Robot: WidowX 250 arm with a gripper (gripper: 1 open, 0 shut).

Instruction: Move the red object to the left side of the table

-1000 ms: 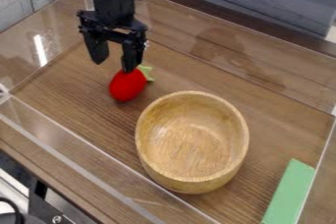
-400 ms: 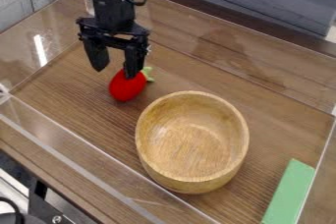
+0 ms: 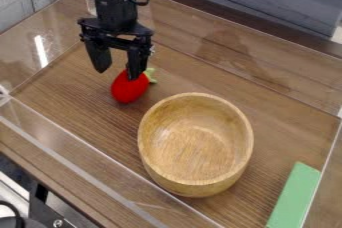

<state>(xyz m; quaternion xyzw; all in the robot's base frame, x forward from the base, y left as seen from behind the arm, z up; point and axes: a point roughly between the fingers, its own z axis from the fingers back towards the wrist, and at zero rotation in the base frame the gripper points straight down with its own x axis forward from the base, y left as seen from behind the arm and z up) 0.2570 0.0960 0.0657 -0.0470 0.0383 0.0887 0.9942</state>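
Lying on the table (image 3: pixel 80 112), red object (image 3: pixel 128 88) just below wide-spread jaws.

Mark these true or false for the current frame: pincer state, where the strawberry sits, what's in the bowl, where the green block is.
1. The pincer is open, fingers pointing down just above the red object. True.
2. The red object lies inside the wooden bowl. False: it rests on the table, beside the bowl's upper-left rim.
3. The wooden bowl is empty. True.
4. The green block is held in the pincer. False: it lies at the lower-right corner of the picture, far from the pincer.
5. The red object is lifted clear of the table. False: it sits on the tabletop, not gripped.
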